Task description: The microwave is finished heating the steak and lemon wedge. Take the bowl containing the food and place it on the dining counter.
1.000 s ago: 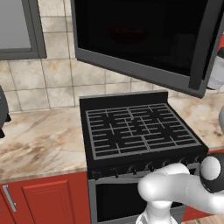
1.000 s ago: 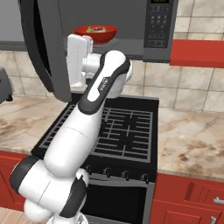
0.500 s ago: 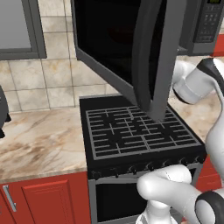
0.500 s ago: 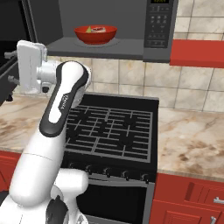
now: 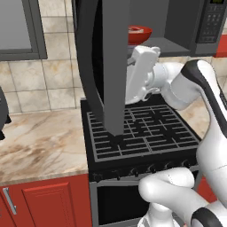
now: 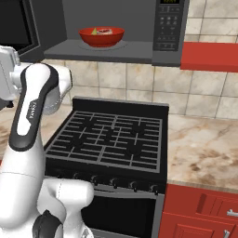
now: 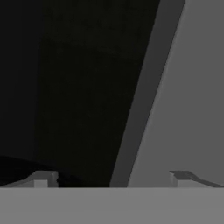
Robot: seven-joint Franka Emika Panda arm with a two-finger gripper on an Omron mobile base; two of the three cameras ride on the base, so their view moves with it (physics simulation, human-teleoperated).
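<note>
The microwave (image 6: 168,28) hangs above the stove with its black glass door (image 5: 101,62) swung wide open. Inside on the floor of the oven sits the red bowl (image 6: 101,36), also seen past the door's edge as the bowl (image 5: 140,33). It holds the steak (image 6: 106,31) and the lemon wedge (image 6: 95,31). My gripper (image 5: 129,80) is pressed up by the door's inner side, well left of and below the bowl. In the hand view the gripper (image 7: 111,179) is open, its fingertips (image 7: 41,178) far apart against dark glass and grey frame. The dining counter is out of view.
A black stove (image 6: 111,139) with grates lies directly under the microwave. Marble counter (image 5: 40,142) flanks it on the left and marble counter (image 6: 204,148) on the right, over red cabinets (image 5: 44,201). The open door juts out over the stove's left half.
The microwave door has swung from partly open to wide open. My hand travelled left along with the door's edge.
</note>
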